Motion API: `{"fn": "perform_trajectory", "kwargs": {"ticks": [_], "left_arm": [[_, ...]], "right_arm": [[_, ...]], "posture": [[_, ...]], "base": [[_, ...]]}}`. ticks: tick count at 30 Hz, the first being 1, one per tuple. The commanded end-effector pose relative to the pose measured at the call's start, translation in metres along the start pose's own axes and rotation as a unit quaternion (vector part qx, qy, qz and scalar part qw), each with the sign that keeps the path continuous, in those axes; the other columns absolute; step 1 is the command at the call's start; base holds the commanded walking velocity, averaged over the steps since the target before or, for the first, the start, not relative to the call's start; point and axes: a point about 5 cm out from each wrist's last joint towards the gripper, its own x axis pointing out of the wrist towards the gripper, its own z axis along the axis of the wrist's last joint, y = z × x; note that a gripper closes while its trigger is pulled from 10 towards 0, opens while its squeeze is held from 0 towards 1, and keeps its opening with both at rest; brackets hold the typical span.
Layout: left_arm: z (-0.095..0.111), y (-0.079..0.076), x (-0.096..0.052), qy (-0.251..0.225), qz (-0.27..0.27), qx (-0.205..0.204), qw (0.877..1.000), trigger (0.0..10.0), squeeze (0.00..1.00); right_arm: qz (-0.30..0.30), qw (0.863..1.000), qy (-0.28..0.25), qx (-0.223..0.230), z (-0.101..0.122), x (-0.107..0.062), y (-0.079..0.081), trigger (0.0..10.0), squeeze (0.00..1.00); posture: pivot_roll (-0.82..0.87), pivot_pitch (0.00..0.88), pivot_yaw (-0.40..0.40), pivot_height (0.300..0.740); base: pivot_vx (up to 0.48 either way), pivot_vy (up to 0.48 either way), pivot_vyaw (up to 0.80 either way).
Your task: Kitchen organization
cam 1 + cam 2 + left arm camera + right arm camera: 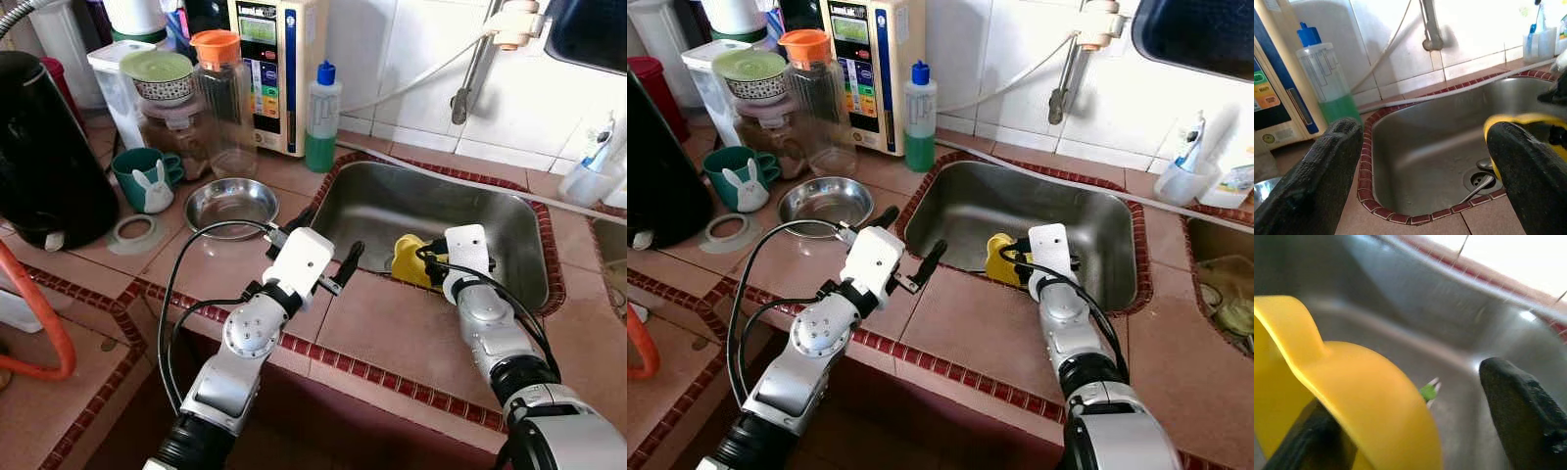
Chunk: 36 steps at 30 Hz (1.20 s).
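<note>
Terracotta tiles [392, 333] are spreading under me around the steel sink [372, 211]. My right gripper [1415, 431] is reaching into it, fingers spread astride the yellow cup's [409, 260] wall; my left gripper [323, 247] is hovering spread at the rim.

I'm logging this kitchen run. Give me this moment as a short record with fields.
place: tiled counter beside steel sink
left gripper: open, over the sink's near left corner, holding nothing
right gripper: inside the sink at the yellow cup, one finger within it, the other outside
counter items: steel bowl, green bunny mug, green soap bottle
</note>
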Motion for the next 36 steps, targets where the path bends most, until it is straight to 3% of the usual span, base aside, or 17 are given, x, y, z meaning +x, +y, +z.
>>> {"fn": "perform_trajectory", "kwargs": {"ticks": [1,8,13,16,17,22,25,27,31,32,33,34,35,36], "left_arm": [[0.007,0.003,0.002,-0.01,0.002,0.007,1.0,10.0,1.0],[0.006,0.003,0.002,-0.007,0.004,0.007,1.0,10.0,1.0],[0.007,0.003,0.002,-0.007,0.006,0.01,1.0,10.0,1.0],[0.006,0.004,0.003,-0.007,0.008,0.014,1.0,10.0,1.0],[0.006,0.005,0.003,-0.007,0.009,0.015,1.0,10.0,1.0],[0.006,0.005,0.003,-0.008,0.012,0.019,1.0,10.0,1.0],[0.006,0.004,0.004,-0.008,0.014,0.02,1.0,10.0,1.0],[0.006,0.004,0.004,-0.009,0.016,0.02,1.0,10.0,1.0],[0.006,0.003,0.005,-0.01,0.019,0.022,1.0,10.0,1.0],[0.006,0.003,0.005,-0.009,0.019,0.022,1.0,10.0,1.0],[0.005,0.003,0.005,-0.008,0.02,0.022,1.0,10.0,0.99],[0.005,0.003,0.005,-0.008,0.02,0.023,1.0,10.0,0.96],[0.005,0.003,0.005,-0.008,0.02,0.023,1.0,10.0,0.96],[0.005,0.002,0.005,-0.009,0.02,0.023,0.999,10.0,0.74]], "right_arm": [[-0.019,1.0,-0.022,0.001,0.01,0.003,-0.01,10.0,1.0],[-0.017,1.0,-0.017,0.008,0.015,0.007,-0.012,10.0,1.0],[-0.015,1.0,-0.002,-0.023,0.012,0.008,-0.012,10.0,1.0],[-0.03,0.997,-0.061,-0.035,0.028,0.009,-0.018,10.0,1.0],[-0.036,0.993,-0.109,-0.042,0.042,0.009,-0.02,10.0,1.0],[-0.037,0.983,-0.174,-0.036,0.067,0.009,-0.02,10.0,1.0],[-0.034,0.983,-0.18,-0.024,0.07,0.009,-0.019,10.0,1.0],[-0.03,0.984,-0.174,0.01,0.069,0.009,-0.019,10.0,1.0],[-0.001,0.987,-0.158,0.023,0.064,0.01,-0.014,10.0,0.98],[0.025,0.991,-0.132,0.016,0.059,0.012,-0.009,10.0,0.45],[0.066,0.995,-0.079,0.008,0.047,0.014,0.001,10.0,0.0],[0.074,0.996,-0.041,-0.003,0.037,0.014,0.004,10.0,0.0],[0.074,0.996,-0.041,-0.003,0.037,0.014,0.004,10.0,0.0],[0.067,0.996,-0.04,0.037,0.036,0.014,0.002,10.0,0.0]], "posture": [[0.09,0.004,0.015,0.74],[0.09,0.003,0.012,0.74],[0.1,0.002,0.011,0.74],[0.1,0.0,0.011,0.74],[0.1,0.0,0.01,0.74],[0.09,0.0,0.006,0.74],[0.09,0.0,-0.001,0.74],[0.09,0.0,-0.001,0.74],[0.09,0.0,-0.012,0.74],[0.09,0.0,-0.012,0.74],[0.09,0.0,-0.013,0.74],[0.09,0.0,-0.015,0.74],[0.09,0.0,-0.015,0.74],[0.09,0.0,-0.017,0.74]], "base": [[0.0,0.0,0.0],[0.0,0.0,0.0],[0.0,0.0,0.0],[0.0,0.0,0.0],[0.0,0.0,0.0],[0.0,0.0,0.0],[0.0,0.0,0.0],[0.0,0.0,0.0],[0.0,0.0,0.0],[0.0,0.0,0.0],[0.0,0.0,0.0],[0.0,0.0,0.0],[0.0,0.0,0.0],[0.0,0.0,0.0]]}}
